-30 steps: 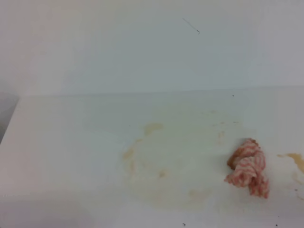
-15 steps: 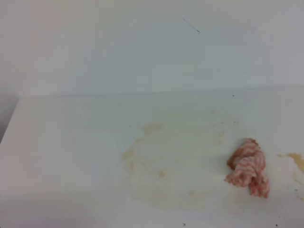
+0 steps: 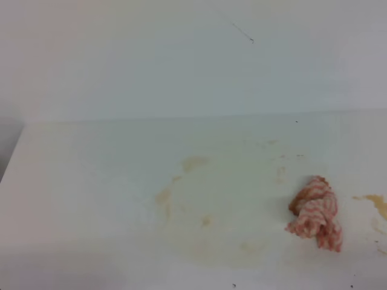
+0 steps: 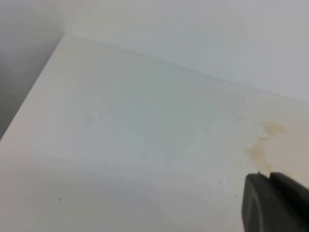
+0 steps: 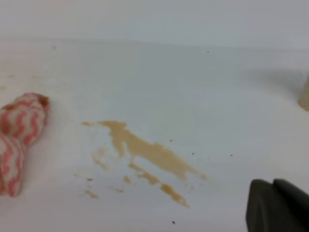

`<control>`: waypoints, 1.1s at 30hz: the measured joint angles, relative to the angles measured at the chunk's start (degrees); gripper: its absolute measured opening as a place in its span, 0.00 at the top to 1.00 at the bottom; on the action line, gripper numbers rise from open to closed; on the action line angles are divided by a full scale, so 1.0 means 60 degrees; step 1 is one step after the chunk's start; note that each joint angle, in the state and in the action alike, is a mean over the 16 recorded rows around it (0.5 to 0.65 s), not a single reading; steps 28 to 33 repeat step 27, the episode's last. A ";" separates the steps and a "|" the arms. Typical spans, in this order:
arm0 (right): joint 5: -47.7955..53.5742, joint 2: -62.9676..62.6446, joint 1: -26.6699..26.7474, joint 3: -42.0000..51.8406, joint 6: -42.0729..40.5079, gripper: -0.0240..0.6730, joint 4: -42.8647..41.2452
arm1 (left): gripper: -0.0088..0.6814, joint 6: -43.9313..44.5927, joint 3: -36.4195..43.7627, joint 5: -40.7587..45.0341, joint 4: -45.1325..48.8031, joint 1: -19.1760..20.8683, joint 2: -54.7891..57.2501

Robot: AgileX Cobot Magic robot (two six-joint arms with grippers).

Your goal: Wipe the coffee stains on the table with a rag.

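A bunched rag (image 3: 315, 212) lies near the white counter's (image 3: 91, 181) right edge, beside amber coffee stains (image 5: 145, 152). The right gripper (image 5: 277, 205) is clenched, empty; the left gripper's (image 4: 275, 203) state cannot be told.

The white worktop (image 4: 125, 140) fills nearly the whole left wrist view, running back to a pale wall (image 4: 203, 34) along its far edge, with a darker grey area beyond its left edge. Pale tan coffee stains (image 4: 263, 142) sit toward the right side of the worktop, one faint patch just behind a smaller, slightly darker blotch. A few tiny dark specks lie on the surface nearer than the stains. In the lower right corner, just in front of the stains, a dark blurred part of the left tool (image 4: 275, 203) juts in; its jaws cannot be made out.
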 joint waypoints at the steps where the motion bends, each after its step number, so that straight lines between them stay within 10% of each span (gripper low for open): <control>1: -0.0015 -0.0002 0.0000 0.0000 0.0274 0.97 -0.0186 | 0.99 0.0000 0.0000 0.0000 0.0000 0.0000 0.0000; 33: -0.0173 -0.0003 -0.0008 0.0000 0.1425 0.97 -0.0747 | 0.99 0.0000 0.0000 0.0000 0.0000 0.0000 0.0000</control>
